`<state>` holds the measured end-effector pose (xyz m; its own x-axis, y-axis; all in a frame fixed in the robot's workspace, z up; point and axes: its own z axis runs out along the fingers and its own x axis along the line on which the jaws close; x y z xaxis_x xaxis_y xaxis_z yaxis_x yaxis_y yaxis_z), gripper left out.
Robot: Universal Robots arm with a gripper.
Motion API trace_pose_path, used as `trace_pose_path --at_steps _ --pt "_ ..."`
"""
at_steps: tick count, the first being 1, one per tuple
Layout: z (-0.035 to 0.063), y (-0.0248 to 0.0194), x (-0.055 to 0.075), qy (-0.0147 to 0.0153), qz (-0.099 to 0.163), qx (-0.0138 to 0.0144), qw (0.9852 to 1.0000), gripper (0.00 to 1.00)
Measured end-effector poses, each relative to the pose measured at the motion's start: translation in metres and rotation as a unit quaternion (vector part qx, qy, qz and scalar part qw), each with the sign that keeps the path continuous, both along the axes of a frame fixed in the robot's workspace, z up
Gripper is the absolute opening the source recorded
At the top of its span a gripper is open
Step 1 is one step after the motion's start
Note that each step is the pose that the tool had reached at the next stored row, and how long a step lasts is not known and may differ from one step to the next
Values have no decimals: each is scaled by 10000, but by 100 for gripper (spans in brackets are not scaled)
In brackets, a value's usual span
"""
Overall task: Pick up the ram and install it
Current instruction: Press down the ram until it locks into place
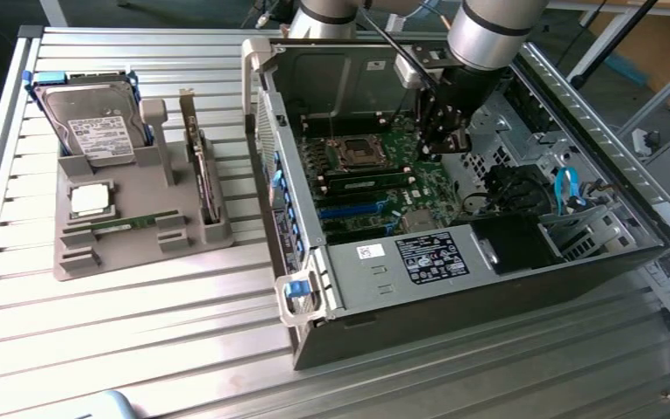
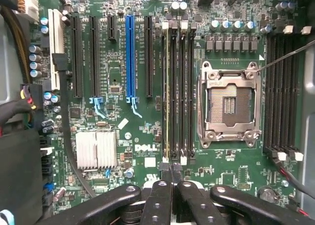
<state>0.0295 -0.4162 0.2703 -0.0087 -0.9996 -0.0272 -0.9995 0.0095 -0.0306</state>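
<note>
While jaws shut, ram (image 2: 168,94) seated in motherboard (image 2: 123,136) slot.

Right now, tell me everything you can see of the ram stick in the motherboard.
The ram is a long, thin green board, seen edge-on from the wrist, standing upright in a black slot beside the processor socket. The shut gripper sits over one end of it; whether they touch can't be told.
</note>
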Motion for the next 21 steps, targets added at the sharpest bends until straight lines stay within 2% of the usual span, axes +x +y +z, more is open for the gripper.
trace_pose_path --at_steps 13,17,21 --pt "-202 0 0 0 0 0 10000 10" --pt "-243 0 0 0 0 0 10000 10" --pt "-244 0 0 0 0 -1 10000 10"
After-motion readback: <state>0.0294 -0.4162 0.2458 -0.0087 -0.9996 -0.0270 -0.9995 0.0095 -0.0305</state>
